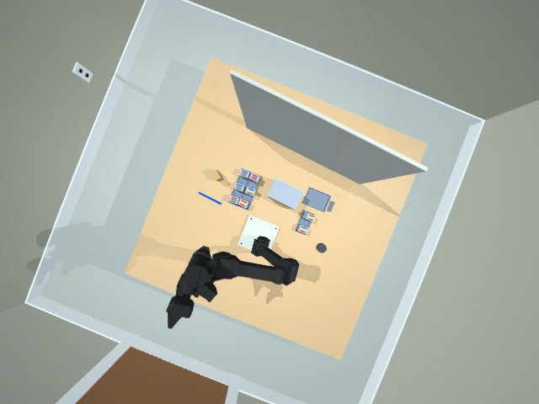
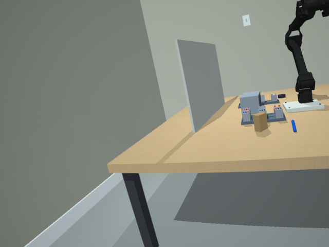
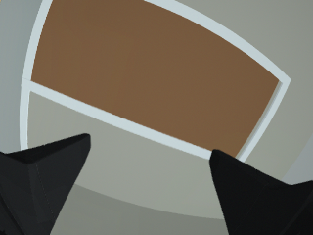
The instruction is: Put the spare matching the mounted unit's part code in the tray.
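Black pincer [image 1: 170, 323] [image 3: 152, 149] is standing with its fingers wide apart, holding nothing between them, and it is pointing off past the table edge. Behind it, the arm [image 1: 257, 270] [image 2: 298, 58] is bending high above its white base plate [image 1: 257, 225] [image 2: 292, 107]. Farther out, the striped spares [image 1: 249, 190] [image 2: 278, 112] seem to be sitting in the longer rack [image 1: 242, 179] [image 2: 247, 122], and two more striped units [image 1: 302, 229] [image 2: 273, 97] are standing in the shorter rack [image 1: 304, 223] [image 2: 271, 102]. Between the racks and the flat slate piece [image 1: 317, 199], probably the tray, a grey box [image 1: 285, 191] [image 2: 249, 102] is rising; I cannot tell whether it is the mounted unit. No code is showing readably, so choosing by similar stripes could be bringing the wrong spare. Close neighbours could also be getting knocked by open fingers, and a low carry could be striking the box. Beyond, the upright panel [image 1: 304, 130] [image 2: 201, 80] could be blocking a wide reach.
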Available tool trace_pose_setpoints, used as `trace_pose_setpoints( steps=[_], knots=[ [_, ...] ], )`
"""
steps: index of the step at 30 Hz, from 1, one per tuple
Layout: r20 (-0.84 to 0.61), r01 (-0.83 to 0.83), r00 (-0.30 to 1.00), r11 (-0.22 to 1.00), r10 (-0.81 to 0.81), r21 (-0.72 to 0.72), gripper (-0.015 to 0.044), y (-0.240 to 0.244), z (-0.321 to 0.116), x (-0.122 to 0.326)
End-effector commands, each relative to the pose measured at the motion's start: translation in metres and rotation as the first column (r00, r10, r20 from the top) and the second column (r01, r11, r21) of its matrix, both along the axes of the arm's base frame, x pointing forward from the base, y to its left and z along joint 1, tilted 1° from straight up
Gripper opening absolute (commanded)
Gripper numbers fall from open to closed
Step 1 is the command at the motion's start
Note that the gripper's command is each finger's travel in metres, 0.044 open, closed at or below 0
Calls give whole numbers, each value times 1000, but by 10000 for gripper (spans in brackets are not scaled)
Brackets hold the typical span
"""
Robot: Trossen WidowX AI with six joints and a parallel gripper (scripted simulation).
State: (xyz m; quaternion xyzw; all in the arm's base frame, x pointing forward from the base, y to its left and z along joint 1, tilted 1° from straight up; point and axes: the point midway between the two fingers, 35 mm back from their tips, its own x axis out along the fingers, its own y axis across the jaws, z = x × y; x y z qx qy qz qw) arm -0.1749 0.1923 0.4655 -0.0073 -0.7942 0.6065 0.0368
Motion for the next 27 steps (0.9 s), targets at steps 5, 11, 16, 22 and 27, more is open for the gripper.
trace_pose_setpoints(
  steps=[5, 11, 16, 22, 27],
  knots=[
    [0, 0, 1000, 1000, 0, 0, 440, 0, 0, 0],
    [-7, 195, 980, 957, -201, -217, 440, 46, -4, 26],
    [16, 420, 879, 756, -477, -502, 440, 103, -15, 79],
    [97, 525, 664, 370, -741, -767, 440, 152, -37, 163],
    [197, 450, 433, 21, -880, -893, 440, 169, -61, 243]
  ],
)
